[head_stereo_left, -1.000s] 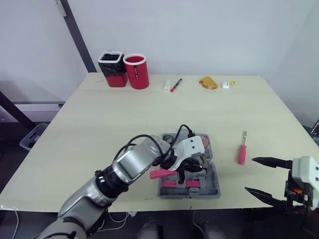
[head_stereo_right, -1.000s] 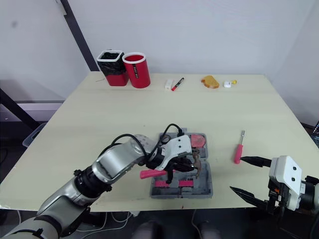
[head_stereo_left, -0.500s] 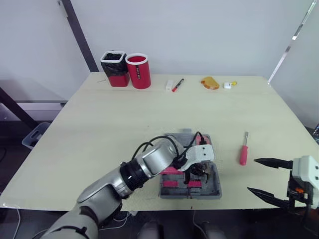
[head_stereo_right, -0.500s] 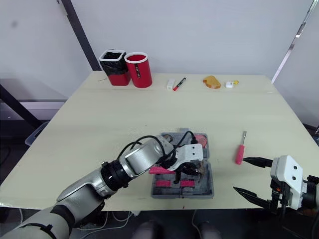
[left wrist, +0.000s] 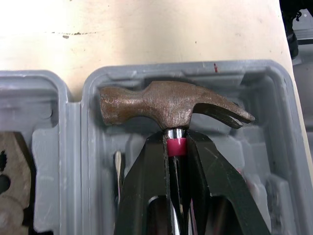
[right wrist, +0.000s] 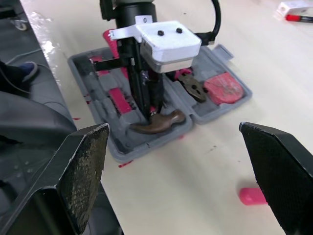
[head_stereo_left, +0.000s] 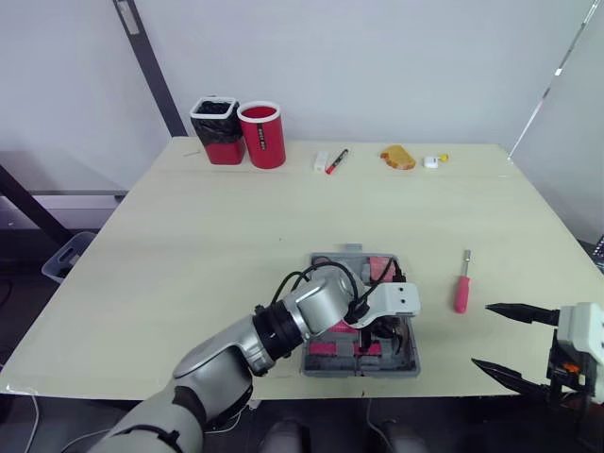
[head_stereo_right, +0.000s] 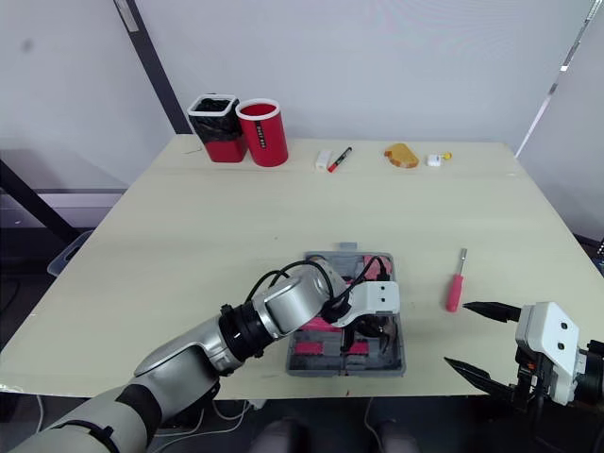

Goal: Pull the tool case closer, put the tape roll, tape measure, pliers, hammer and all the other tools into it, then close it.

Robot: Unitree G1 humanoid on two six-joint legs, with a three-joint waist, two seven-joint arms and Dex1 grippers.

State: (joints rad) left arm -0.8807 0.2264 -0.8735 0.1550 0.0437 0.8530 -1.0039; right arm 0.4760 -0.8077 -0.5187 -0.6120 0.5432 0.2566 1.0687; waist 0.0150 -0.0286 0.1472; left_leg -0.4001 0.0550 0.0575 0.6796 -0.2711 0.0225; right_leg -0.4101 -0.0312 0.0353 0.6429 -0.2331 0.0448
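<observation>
hammer (left wrist: pixel 166 105) lowered into tool case (left wrist: pixel 220 71) | left end effector (left wrist: pixel 176 142) pinching it | right end effector (head_stereo_left: pixel 481 335) spread

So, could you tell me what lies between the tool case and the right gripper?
The red-handled screwdriver lies on the table there, seen in the left eye view.
</observation>
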